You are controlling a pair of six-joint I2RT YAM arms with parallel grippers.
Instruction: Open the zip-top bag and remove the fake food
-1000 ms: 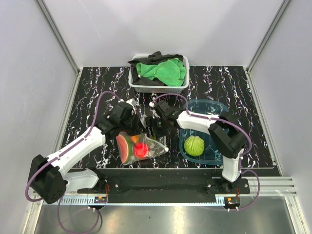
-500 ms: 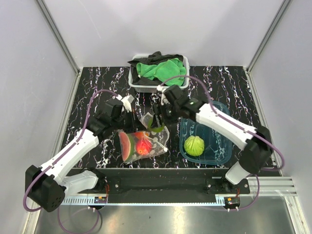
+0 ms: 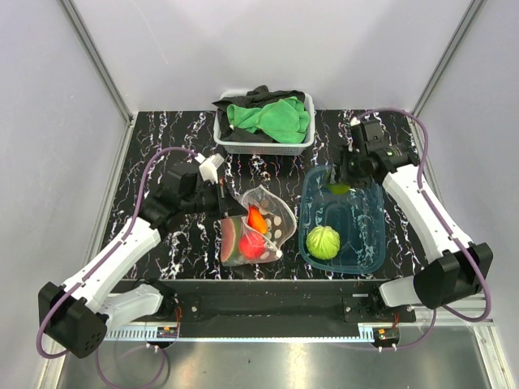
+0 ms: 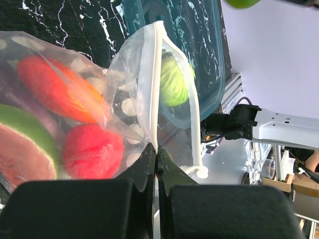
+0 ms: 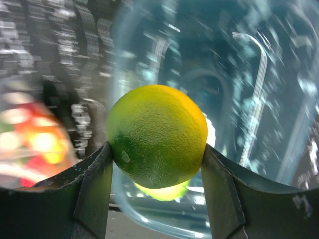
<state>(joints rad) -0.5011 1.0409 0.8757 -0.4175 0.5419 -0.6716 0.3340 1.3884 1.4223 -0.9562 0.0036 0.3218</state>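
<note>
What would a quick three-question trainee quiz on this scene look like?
1. True or false: the right gripper holds a yellow-green fruit.
2. Where is the leafy ball? A on the table, B in the tub, C in the basket.
3. Fill in: the left gripper is shut on the edge of the ___.
Key: 1 true; 2 B; 3 bag.

The worktop (image 3: 178,130) is black with white marble veins. The bag (image 3: 276,212) is clear, printed with pale dots, its zip strip (image 4: 154,74) white — inside, a red fruit (image 4: 92,152), an orange-red piece (image 4: 50,87) and a red slice (image 4: 22,149) with green rind. The tub (image 3: 369,243) is translucent teal, the leafy ball (image 3: 323,242) in it green. The lime (image 5: 157,135) shades yellow to green.
</note>
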